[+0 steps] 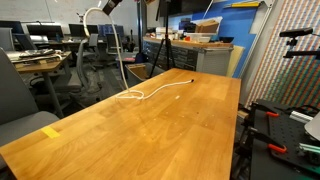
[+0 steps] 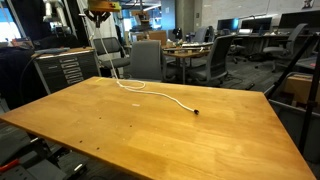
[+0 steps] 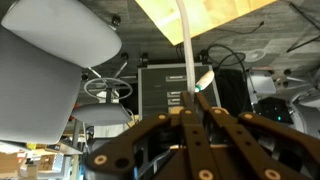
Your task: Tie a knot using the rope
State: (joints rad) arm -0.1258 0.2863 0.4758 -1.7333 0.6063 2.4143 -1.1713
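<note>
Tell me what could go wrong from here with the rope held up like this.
1. The gripper pinches the thin rope high above the table. A cord this thin may slip out of the shut fingers.
2. The dark tip lies loose on the table with nothing anchoring it. Pulling higher would likely drag the whole rope along instead of forming a loop.

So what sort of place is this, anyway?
Probably a research lab or workshop inside an open office: swivel chairs, monitors on desks further back, and a metal tool cabinet with drawers beside the big wooden table.
</note>
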